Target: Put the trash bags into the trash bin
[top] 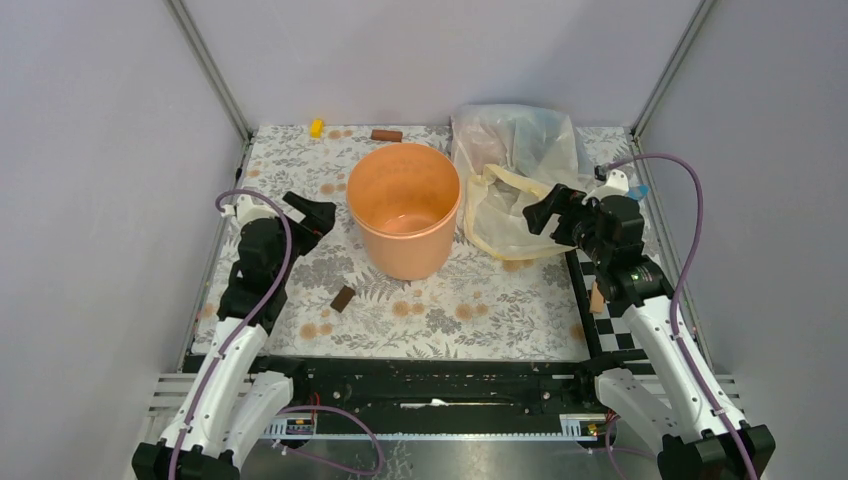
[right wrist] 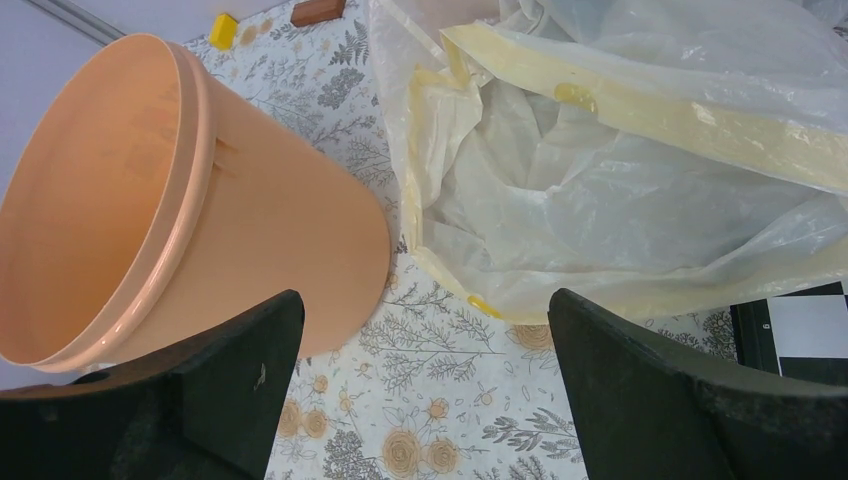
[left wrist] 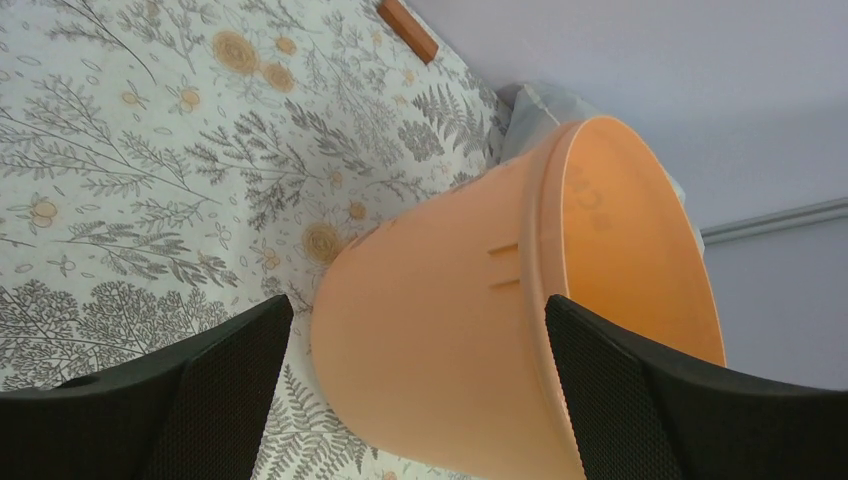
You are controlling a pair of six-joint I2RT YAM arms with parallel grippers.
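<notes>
Your top view looks down from high behind the near edge, taking in the whole floral-patterned table (top: 470, 310). Your left wrist view sits low and close, facing the round peach-orange plastic bucket (left wrist: 430, 340) at lower right of frame. Your right wrist view shares that bucket, at its left side.

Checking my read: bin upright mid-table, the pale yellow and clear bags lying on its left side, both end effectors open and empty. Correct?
Not quite. The pale yellow bag and the clear bag lie on the right side of the bin, next to the right end effector, as the top external view shows. The rest holds: bin upright, left end effector and right both open and empty.
</notes>
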